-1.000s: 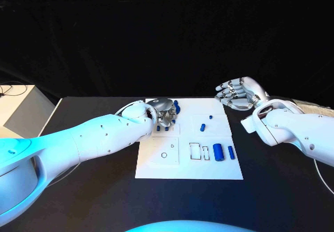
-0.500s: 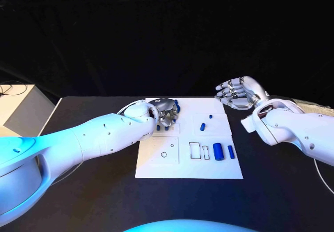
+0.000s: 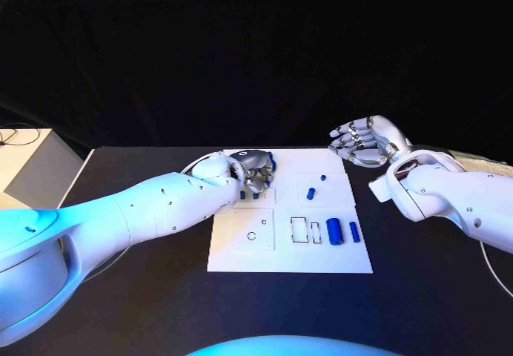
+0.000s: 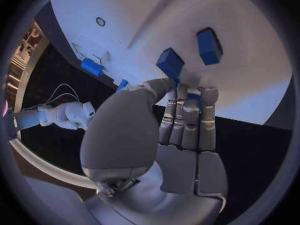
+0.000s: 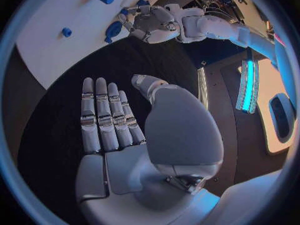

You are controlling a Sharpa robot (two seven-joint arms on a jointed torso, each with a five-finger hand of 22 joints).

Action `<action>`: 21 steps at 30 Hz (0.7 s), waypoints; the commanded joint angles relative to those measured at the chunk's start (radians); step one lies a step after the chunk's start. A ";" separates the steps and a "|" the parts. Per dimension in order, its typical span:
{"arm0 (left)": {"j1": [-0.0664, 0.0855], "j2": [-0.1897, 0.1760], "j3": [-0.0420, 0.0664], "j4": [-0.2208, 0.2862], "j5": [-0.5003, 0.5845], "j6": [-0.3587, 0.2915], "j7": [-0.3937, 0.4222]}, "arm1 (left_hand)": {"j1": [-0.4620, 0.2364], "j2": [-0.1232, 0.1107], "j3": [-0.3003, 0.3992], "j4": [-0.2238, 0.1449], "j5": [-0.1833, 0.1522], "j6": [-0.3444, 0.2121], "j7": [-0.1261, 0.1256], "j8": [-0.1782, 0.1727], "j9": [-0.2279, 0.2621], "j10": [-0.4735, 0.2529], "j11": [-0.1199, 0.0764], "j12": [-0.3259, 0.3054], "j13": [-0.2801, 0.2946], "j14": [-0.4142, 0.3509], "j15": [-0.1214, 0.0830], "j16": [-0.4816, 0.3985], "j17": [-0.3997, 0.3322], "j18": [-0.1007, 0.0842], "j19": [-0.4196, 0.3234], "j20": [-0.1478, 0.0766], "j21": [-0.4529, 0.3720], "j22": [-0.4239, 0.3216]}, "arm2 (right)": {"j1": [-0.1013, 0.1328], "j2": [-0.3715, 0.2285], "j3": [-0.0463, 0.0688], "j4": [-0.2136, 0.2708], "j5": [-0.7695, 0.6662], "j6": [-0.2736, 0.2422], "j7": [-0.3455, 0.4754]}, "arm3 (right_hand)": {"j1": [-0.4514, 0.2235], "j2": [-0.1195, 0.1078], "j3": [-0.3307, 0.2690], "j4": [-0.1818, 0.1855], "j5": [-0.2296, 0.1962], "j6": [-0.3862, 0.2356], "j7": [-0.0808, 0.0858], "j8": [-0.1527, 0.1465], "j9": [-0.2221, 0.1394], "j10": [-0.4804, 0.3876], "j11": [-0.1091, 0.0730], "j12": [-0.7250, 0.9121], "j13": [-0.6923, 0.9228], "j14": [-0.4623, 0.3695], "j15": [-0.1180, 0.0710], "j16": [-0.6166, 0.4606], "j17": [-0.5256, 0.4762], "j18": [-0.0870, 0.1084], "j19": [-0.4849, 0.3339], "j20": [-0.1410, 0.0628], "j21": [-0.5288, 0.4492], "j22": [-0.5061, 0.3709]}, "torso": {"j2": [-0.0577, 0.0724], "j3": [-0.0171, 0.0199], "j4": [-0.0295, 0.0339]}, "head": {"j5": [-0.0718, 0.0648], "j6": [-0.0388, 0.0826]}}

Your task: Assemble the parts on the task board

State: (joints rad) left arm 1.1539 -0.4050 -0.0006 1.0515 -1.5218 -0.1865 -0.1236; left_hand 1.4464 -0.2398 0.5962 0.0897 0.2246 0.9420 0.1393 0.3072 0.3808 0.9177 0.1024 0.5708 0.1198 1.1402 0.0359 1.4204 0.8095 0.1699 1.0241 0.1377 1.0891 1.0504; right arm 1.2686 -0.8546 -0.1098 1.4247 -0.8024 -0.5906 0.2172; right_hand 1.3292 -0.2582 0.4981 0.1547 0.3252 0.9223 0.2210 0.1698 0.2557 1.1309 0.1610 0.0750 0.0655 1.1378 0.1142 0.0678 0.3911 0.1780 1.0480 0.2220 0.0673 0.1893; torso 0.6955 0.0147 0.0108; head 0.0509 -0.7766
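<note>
Blue parts (image 3: 334, 232) lay lengthwise right of centre on the board (image 3: 290, 259), nearer the spread, empty right hand (image 3: 365, 142) than the left hand (image 3: 253, 169), curled over upper-left pieces, grip unclear.

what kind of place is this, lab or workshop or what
Probably a robot test lab: a black table against a dark backdrop, a white task board with small blue parts, and cables beside a pale box at the side.
</note>
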 commanded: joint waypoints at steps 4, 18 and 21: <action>-0.001 0.008 -0.004 -0.006 0.003 0.032 0.003 | -0.009 0.003 0.006 -0.002 -0.003 -0.002 0.006 -0.005 -0.002 0.007 0.003 -0.009 -0.004 0.003 0.007 0.008 0.000 -0.014 0.008 0.003 0.012 0.008 | 0.000 0.002 0.001 0.002 -0.003 0.013 0.012 | 0.008 0.005 -0.002 -0.003 0.005 0.000 0.004 -0.005 -0.001 -0.008 0.000 0.000 -0.001 -0.005 -0.001 0.001 -0.001 0.006 -0.003 0.001 -0.001 -0.001 | 0.000 0.0000 0.0000 | 0.001 0.000; -0.002 0.006 -0.008 -0.012 0.007 -0.059 0.037 | -0.003 0.037 0.039 -0.057 0.000 0.082 0.002 -0.006 0.014 0.165 -0.026 -0.099 -0.022 0.135 -0.023 0.040 0.118 -0.037 0.113 -0.024 0.111 0.100 | 0.000 0.002 0.001 0.004 -0.003 0.013 0.013 | 0.008 0.005 -0.002 -0.003 0.006 0.001 0.004 -0.005 -0.001 -0.008 0.000 0.000 -0.001 -0.005 -0.001 0.001 -0.002 0.006 -0.003 0.001 -0.001 -0.002 | -0.001 0.0003 0.0001 | 0.000 0.002; -0.002 -0.002 -0.008 -0.003 0.019 -0.090 0.052 | -0.008 0.037 0.044 -0.062 0.000 0.087 0.002 -0.010 0.016 0.180 -0.026 -0.122 -0.024 0.146 -0.023 0.040 0.128 -0.040 0.122 -0.025 0.119 0.109 | 0.000 0.002 0.001 0.004 -0.003 0.013 0.014 | 0.008 0.005 -0.002 -0.003 0.006 0.001 0.004 -0.005 -0.001 -0.008 0.000 0.000 -0.001 -0.005 -0.001 0.001 -0.002 0.006 -0.003 0.001 -0.001 -0.002 | -0.001 -0.0003 -0.0002 | -0.001 0.002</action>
State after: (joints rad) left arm 1.1529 -0.4050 -0.0084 1.0430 -1.5187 -0.2291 -0.1020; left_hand 1.4419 -0.2104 0.6401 0.0337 0.2204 1.0224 0.1408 0.3051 0.3889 1.0895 0.0769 0.4552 0.0964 1.2789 0.0128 1.4561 0.9337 0.1380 1.1394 0.1126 1.2031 1.1561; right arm 1.2689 -0.8531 -0.1098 1.4270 -0.8022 -0.5897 0.2174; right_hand 1.3292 -0.2582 0.4980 0.1547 0.3251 0.9222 0.2209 0.1698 0.2558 1.1310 0.1611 0.0750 0.0655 1.1378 0.1142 0.0678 0.3902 0.1779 1.0481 0.2220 0.0673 0.1877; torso 0.6949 0.0148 0.0107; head 0.0508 -0.7752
